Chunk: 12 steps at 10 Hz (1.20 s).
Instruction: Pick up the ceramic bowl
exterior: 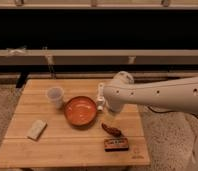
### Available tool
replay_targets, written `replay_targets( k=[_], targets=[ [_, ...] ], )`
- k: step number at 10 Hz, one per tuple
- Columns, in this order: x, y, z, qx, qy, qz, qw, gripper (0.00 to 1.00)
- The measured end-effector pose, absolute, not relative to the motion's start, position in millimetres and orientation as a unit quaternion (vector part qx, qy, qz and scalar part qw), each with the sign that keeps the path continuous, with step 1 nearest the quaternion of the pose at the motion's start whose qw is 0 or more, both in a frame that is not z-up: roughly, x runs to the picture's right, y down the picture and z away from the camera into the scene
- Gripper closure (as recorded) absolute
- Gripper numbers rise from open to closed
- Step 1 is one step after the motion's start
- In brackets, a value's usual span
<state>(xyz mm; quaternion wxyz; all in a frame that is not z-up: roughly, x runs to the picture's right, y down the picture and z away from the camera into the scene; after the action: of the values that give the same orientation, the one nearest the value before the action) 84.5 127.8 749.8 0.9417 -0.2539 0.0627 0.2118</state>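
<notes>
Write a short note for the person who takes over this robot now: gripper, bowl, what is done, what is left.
Gripper: well above the table, higher than the rim of the ceramic bowl, on the arm's side; no grasp can be confirmed.
Bowl: upright on the wooden table, near its middle, with the plastic cup beside it.
Done: gripper is near the bowl.
Left: lower to the rim, grip, then lift.
</notes>
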Motion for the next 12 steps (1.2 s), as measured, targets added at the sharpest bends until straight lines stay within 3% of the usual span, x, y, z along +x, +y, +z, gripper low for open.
replay_targets(
  k=[12],
  targets=[
    [84.4,127.9,749.9,-0.254,0.063,0.212,0.942,0.20]
  ],
)
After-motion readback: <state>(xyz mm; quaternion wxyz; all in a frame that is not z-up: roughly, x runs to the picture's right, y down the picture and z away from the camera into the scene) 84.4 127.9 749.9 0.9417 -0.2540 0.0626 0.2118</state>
